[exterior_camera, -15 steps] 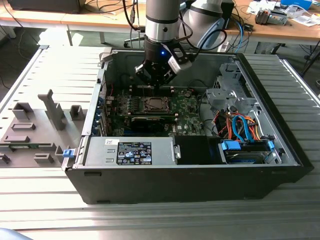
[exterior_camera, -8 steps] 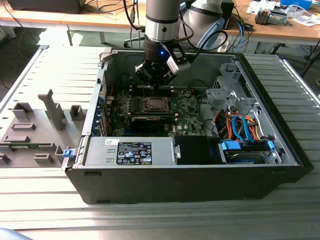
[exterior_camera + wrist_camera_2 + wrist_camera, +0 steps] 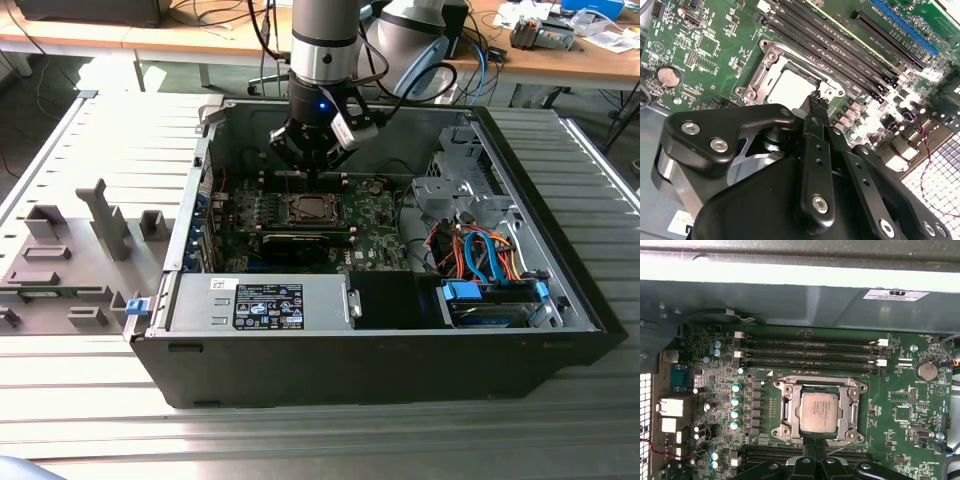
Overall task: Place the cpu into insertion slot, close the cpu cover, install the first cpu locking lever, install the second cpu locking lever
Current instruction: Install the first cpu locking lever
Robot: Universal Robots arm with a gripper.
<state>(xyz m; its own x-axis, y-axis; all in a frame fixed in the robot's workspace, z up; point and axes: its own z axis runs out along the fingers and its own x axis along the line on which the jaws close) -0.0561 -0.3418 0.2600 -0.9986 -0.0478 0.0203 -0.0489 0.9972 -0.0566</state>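
One cpu (image 3: 819,412), one cpu cover (image 3: 854,412), eight memory slots (image 3: 810,351), one coin battery (image 3: 927,371).

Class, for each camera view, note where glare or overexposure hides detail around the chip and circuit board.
Second wrist view: glare washes the chip nearly white and burns out part of the circuit board. First wrist view: a bright band blows out the case wall, the chip is clear. Exterior view: evenly lit.

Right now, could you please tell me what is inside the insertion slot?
The cpu lies flat inside the insertion slot, with its silver-grey top showing. The slot's middle beneath the cpu is covered, so it cannot be seen.
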